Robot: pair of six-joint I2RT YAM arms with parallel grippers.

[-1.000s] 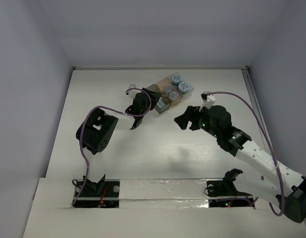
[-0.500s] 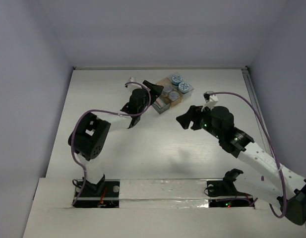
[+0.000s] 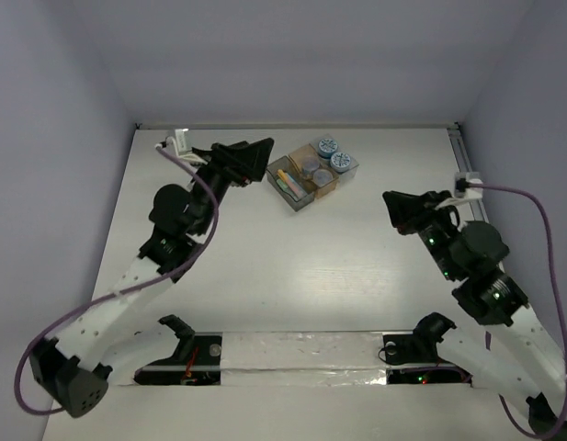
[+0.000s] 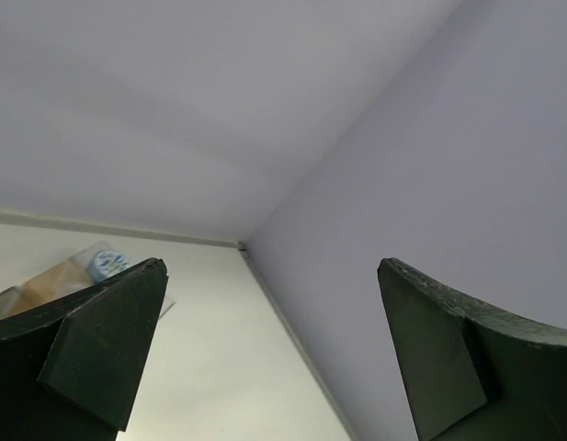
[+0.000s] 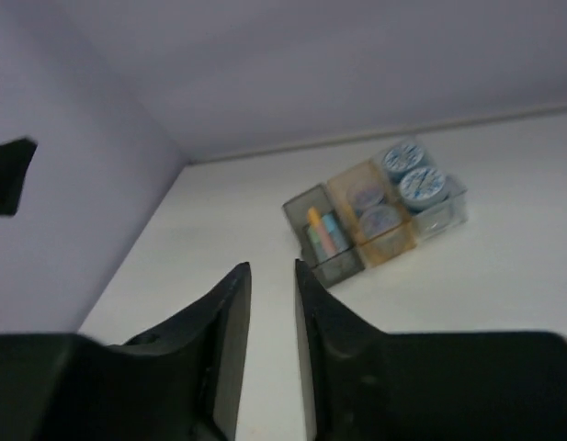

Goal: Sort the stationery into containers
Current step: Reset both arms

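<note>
The containers point(image 3: 311, 175) stand at the back middle of the table, three joined boxes. In the right wrist view the dark grey box point(image 5: 322, 241) holds pastel sticks, the tan box point(image 5: 370, 213) holds purplish-grey cylinders, and the clear box point(image 5: 421, 188) holds two blue-and-white rolls. My left gripper point(image 3: 257, 158) hangs raised just left of the containers, open wide with nothing between its fingers point(image 4: 99, 344). My right gripper point(image 3: 395, 209) is well to the right of them, its jaws a narrow gap apart and empty point(image 5: 272, 266). The left wrist view catches only a corner of the containers point(image 4: 53, 277).
Lilac walls close the table at the back and both sides. A grey rail point(image 3: 465, 165) runs along the right edge. A taped strip point(image 3: 301, 354) crosses the near edge by the arm bases.
The left arm lifted up and back to the left of the containers and its jaws spread wide. The right arm drew back to the right and its jaws narrowed.
</note>
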